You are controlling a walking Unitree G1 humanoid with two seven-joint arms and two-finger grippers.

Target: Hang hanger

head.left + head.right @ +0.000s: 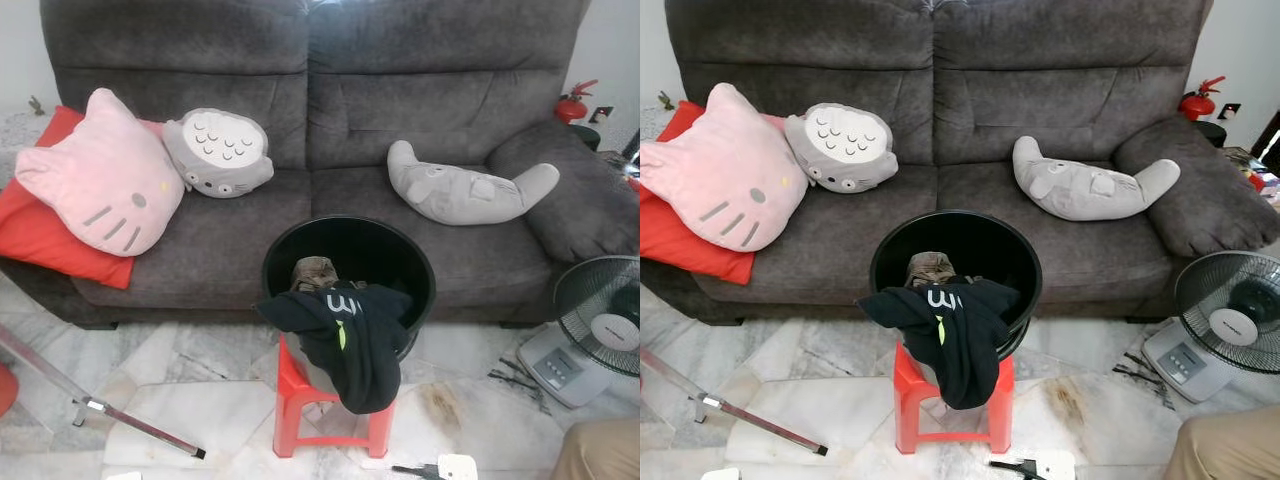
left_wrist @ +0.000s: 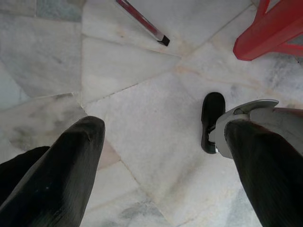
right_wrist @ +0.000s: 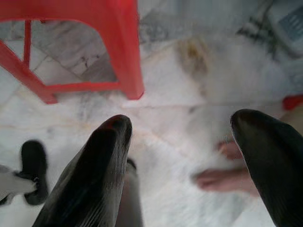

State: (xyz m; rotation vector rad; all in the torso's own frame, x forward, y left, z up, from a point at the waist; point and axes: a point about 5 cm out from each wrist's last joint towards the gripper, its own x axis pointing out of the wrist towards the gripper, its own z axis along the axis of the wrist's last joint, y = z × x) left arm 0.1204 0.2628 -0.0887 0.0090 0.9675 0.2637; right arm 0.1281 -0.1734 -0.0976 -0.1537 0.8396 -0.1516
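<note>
A black round basket [image 1: 404, 252] stands on a red plastic stool [image 1: 290, 402] in front of a grey sofa [image 1: 420, 100]. A black garment [image 1: 350, 342] with white lettering hangs over the basket's front rim, and a brown cloth [image 1: 315, 271] lies inside. My left gripper [image 2: 163, 127] is open and hangs over the marble floor, beside a corner of the stool [image 2: 270, 33]. My right gripper [image 3: 182, 120] is open too, well above the floor in front of the stool's legs [image 3: 128, 56].
A metal rack leg [image 1: 110, 410] slants across the floor at the lower left. A standing fan [image 1: 605, 320] sits at the right. A person's tan-clad knee [image 1: 600, 450] and bare foot [image 3: 222, 179] are close on my right. Plush cushions [image 1: 105, 175] lie on the sofa.
</note>
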